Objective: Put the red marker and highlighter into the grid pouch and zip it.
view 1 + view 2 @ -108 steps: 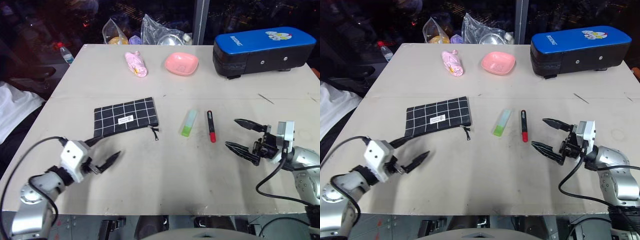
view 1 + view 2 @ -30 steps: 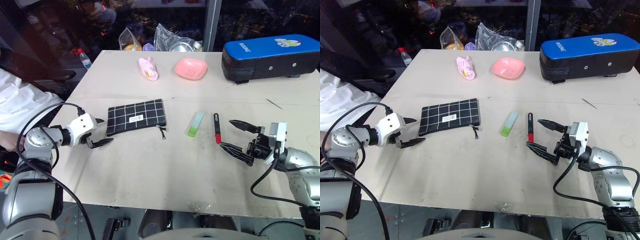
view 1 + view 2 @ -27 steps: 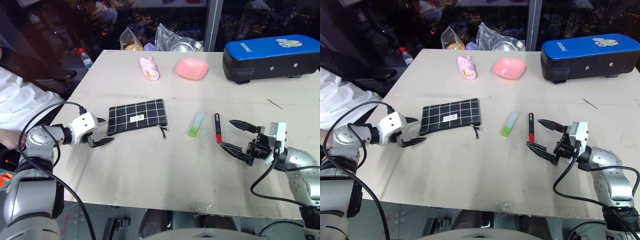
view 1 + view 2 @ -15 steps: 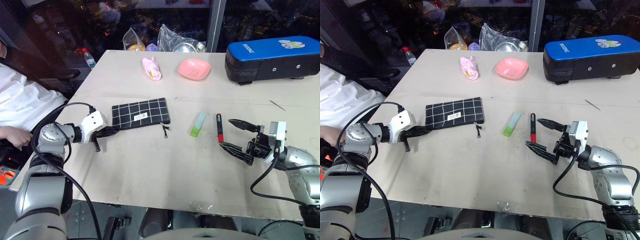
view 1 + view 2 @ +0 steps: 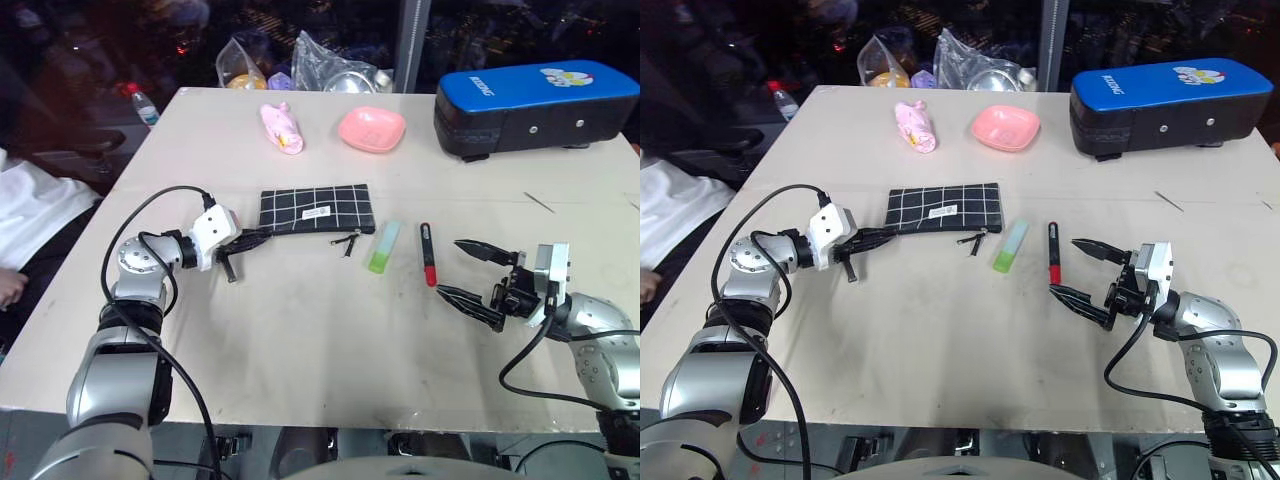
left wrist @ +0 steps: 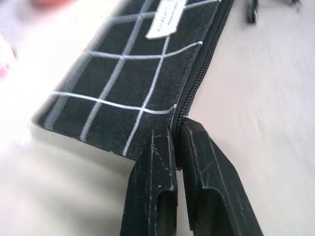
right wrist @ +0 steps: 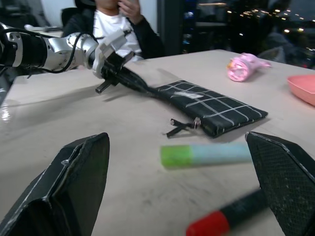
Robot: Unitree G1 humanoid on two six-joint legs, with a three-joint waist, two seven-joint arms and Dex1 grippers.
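While the right tool [image 5: 478, 273] hung with its fingers spread wide and empty above the near right of the desk [image 5: 300, 340], the left tool [image 5: 243, 243] had its fingers pinched together on the closed-end corner of the grid pouch [image 5: 316, 210] — the wrist view showed them clamped right at the end of the zipper seam. Judged from that, the step in hand was dragging the pouch by its corner toward the right tool; neither pen was inside yet. The next move probably called for the right tool to reach the zipper pull [image 5: 350, 243], which lay at the pouch's other end, and draw it toward the held corner. Just beyond the right tool lay one red marker [image 5: 426, 253], and beside it, apart from it, one green highlighter [image 5: 382, 246], near the pull. Farther back stood one pink dish [image 5: 371, 128], one pink toy [image 5: 280, 128] and one big blue-topped case [image 5: 535, 96]; beyond the far edge — some plastic bags [image 5: 300, 68].
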